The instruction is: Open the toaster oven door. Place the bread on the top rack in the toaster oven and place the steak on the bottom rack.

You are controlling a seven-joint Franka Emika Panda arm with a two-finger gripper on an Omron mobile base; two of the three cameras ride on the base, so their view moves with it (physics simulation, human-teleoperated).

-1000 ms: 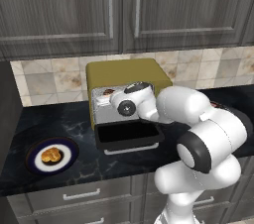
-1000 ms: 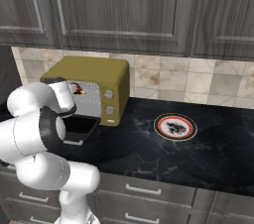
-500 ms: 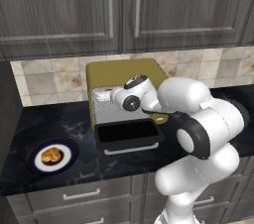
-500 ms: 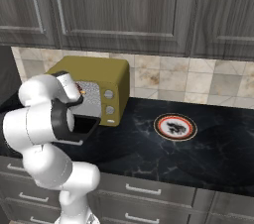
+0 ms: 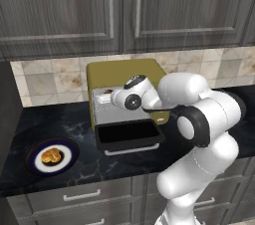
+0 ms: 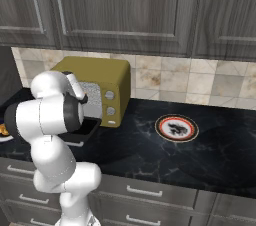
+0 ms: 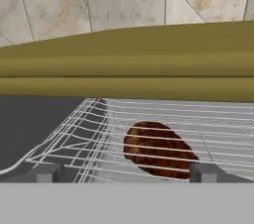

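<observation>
**Arm at the open oven mouth, one brown item on the wire rack**

From your left base view, the boxy olive-yellow toaster oven (image 5: pixel 124 77) stands on the dark marbled counter (image 5: pixel 60 169) with its black glass-fronted door (image 5: pixel 129 135) folded down flat. The two-finger gripper (image 5: pixel 106 99) sits at the cavity opening, too hidden by the wrist to judge from here. Left of the oven you see a dark-rimmed round plate (image 5: pixel 50 156) carrying the small golden-brown bread roll (image 5: pixel 51 156).

Your right base view gives you what the left lacks: a red-rimmed round plate (image 6: pixel 176 128) well to the oven's right, bearing only a dark printed design. The white arm hides the oven's opening here, though the knobs stay visible.

Your hand view looks along the thin grey wire rack (image 7: pixel 218 134), under the oven's yellow top edge. A mottled reddish-brown oval piece (image 7: pixel 158 148) lies on a rack; I cannot tell which rack or what the piece is. The two finger tips (image 7: pixel 47 172) stand spread wide apart, holding nothing.
</observation>
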